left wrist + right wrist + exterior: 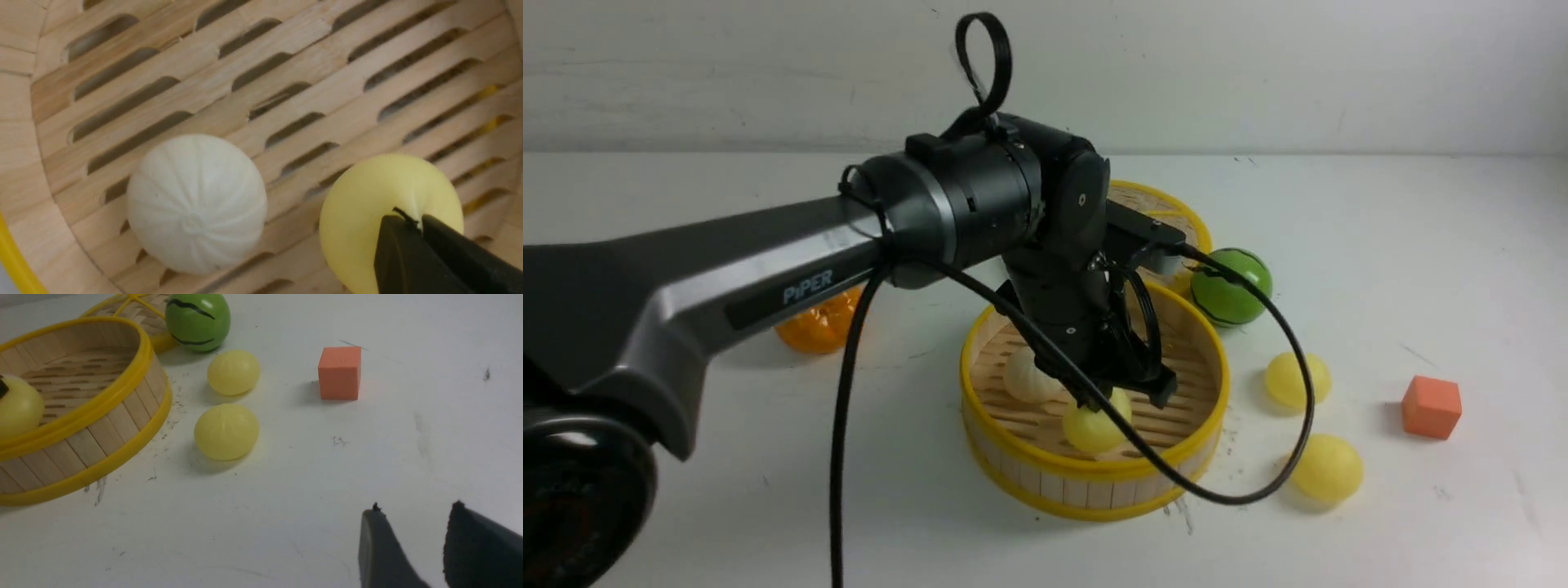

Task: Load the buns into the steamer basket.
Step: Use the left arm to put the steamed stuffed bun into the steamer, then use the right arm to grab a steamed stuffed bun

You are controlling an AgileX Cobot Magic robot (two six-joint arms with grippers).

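Left arm: reached from the left across the front view and bent down over the steamer basket.
Left fingers: clenched tight against each other with nothing visible between them; the tips sat right at the top of the basket yellow bun, and whether they pressed on it could not be told.
Right fingers: released, standing apart above bare counter with nothing held, seen in the right wrist view only.
Steamer basket: sat upright on the counter at the middle of the scene, with 2 buns on its slatted floor.
Basket yellow bun: lay inside near the front wall.
Off-white bun: pleated, inside the basket, just beside the yellow one and slightly apart from it.
Far yellow bun: on the counter to the right of the basket, outside it.
Near yellow bun: on the counter, also right of the basket, closer to the robot.
Green striped ball: behind the basket's right side, beside the woven lid.
Woven lid: flat on the counter behind the basket, partly hidden by the arm.
Orange cube: well to the right of the 2 loose buns.
Tangerine: left of the basket, partly hidden under the arm.
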